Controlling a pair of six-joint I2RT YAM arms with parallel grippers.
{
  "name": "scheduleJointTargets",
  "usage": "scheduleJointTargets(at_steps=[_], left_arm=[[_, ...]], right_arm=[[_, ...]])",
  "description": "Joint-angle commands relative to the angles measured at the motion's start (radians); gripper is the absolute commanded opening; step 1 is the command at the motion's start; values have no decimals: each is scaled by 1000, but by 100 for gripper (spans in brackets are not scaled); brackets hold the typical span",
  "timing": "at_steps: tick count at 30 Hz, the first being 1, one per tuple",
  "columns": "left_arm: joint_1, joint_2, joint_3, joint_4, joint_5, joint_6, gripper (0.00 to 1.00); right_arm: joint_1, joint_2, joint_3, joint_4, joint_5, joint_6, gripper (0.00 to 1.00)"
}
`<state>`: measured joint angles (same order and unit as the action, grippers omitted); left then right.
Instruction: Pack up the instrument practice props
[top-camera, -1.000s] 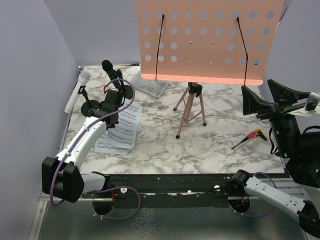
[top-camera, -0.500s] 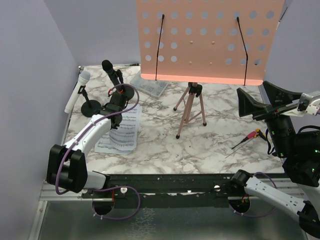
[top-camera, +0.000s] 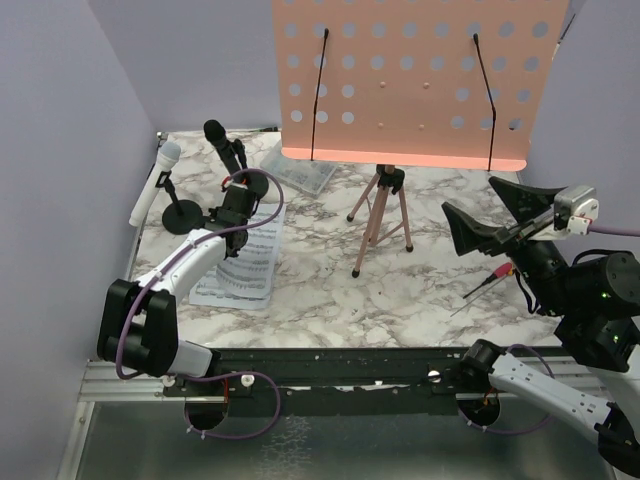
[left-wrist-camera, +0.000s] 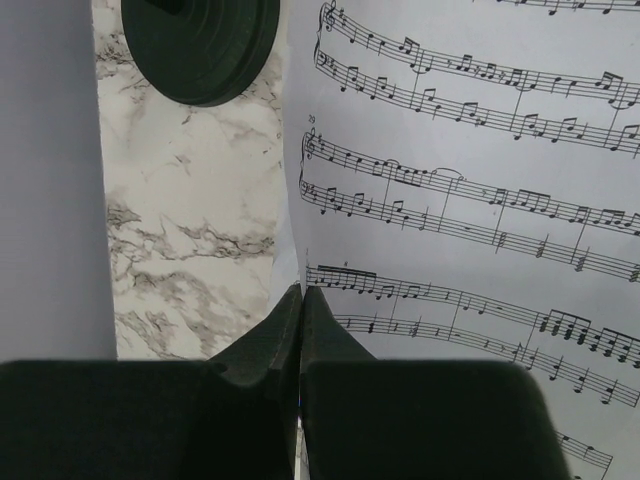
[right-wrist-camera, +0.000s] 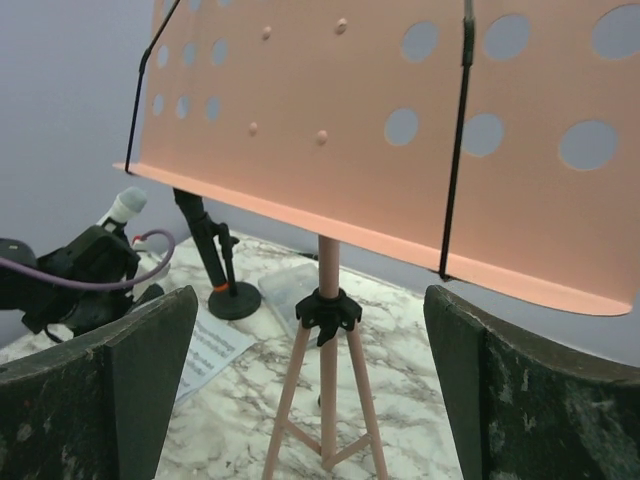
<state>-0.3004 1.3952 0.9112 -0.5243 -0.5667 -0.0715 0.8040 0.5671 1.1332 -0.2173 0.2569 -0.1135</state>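
Page (left-wrist-camera: 450, 200): lying flat, left side of the tabletop (top-camera: 330, 290)
Left gripper (left-wrist-camera: 301, 296): jaws pressed together at the page's left edge (a real grip can't be made out)
Right gripper (top-camera: 468, 196): spread wide, empty, facing the stand (top-camera: 400, 80) by the far edge

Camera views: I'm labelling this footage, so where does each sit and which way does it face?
Top external: above, behind the bases, looking down on the table; both arms show.
Left wrist: on the left gripper, facing down at the sheet-music page its shut fingers pinch.
Right wrist: on the right gripper, facing level at the music stand between its open fingers.
Top and right wrist share the stand.
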Motion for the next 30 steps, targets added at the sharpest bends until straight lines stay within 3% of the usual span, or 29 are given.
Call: scheduleJointTargets(at_steps=[1,6,17,22,30], left_arm=[[5,30,-17,43,-73,26,2],[5,52,-35,50,-133,15,2],[6,-17,-26,41,-122,0,50],[1,-85,1,-4,-2,-55,60],[-10,-263,-39,41,332,-166,74]], right_arm=[[4,-16,-23,-90,-92,11,100],[5,-18,-67,-129,-183,2,100],[4,-19,-241,-86,-171,32,100],[4,-17,-329,1,-75,44,100],[4,-9,-471,203,26,84,100]])
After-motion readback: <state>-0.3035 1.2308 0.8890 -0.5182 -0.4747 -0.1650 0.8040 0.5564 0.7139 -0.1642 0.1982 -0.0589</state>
